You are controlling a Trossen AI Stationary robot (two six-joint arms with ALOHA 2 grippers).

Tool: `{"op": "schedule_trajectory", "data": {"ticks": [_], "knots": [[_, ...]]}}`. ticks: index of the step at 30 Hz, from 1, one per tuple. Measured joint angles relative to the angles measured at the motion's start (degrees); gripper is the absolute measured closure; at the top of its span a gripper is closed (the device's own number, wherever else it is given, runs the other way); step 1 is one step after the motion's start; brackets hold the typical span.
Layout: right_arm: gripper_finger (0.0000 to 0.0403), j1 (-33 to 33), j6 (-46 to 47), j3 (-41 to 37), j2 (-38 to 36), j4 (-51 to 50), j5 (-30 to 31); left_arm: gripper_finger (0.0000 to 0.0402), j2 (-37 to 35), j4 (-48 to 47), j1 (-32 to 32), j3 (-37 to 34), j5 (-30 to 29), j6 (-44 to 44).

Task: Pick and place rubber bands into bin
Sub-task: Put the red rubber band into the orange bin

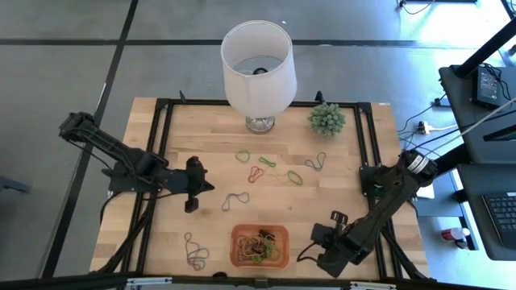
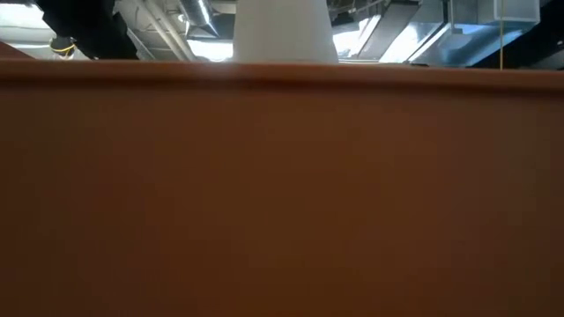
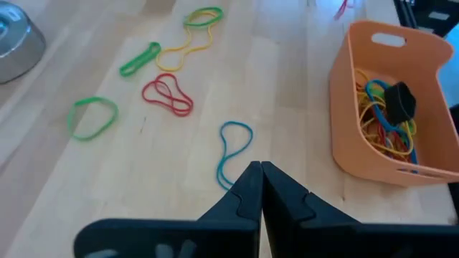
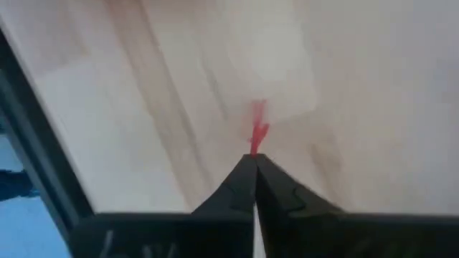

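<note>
The bin (image 1: 260,245) sits at the near edge of the table (image 1: 161,242), roughly centred, its long side running left to right, already holding a tangle of yellow, blue and orange bands (image 3: 384,129) plus a black piece. In the low view its orange wall (image 2: 282,194) fills nearly everything, with the lamp (image 1: 258,68), the ceiling and a dark bit of arm showing above it.

The left gripper (image 1: 192,198) hangs over the table's left half, fingers pressed together with nothing between them. Just ahead of its tips lies a blue band (image 3: 233,150), stretched long and thin, pointing away from the gripper, with bare wood between it and the bin.

The right gripper (image 1: 334,219) is just right of the bin, near the front right corner. Its tips are pinched on a scrap of red band (image 4: 257,129) sticking out past them, blurred.

Mid-table, loose bands lie scattered: red (image 3: 168,94), green (image 3: 92,116), a green-and-yellow twist (image 3: 179,43). Another lies near the front left corner (image 1: 194,251). The left strip stays open; a small plant (image 1: 326,118) stands beside the lamp at the back.
</note>
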Motion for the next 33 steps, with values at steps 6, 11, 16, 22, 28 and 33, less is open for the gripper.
{"op": "schedule_trajectory", "data": {"ticks": [6,11,16,22,28,33], "knots": [[0.0401,-0.32,-6.95,15.74,-0.35,-8.89,9.51,0.04,0.33,-0.13,-0.04,0.0,0.28,-0.02],[0.0401,-1.86,-16.92,24.82,-0.43,-6.47,14.76,0.04,0.31,0.09,-0.04,0.0,0.48,-0.48],[0.0402,-4.74,-25.26,26.4,0.01,-0.88,14.79,0.04,0.31,0.11,-0.04,0.0,0.5,-1.77],[0.0402,-8.4,-33.75,26.43,3.57,5.51,14.7,0.04,0.33,0.11,-0.04,0.0,1.39,-3.54],[0.0403,-11.36,-37.87,26.41,8.78,8.9,8.92,0.0399,0.33,0.13,-0.04,0.0,1.46,-3.61],[0.0403,-12.5,-37.88,26.39,13.91,9.13,2.02,0.04,0.33,0.15,-0.04,0.0,1.46,-3.62]]}}
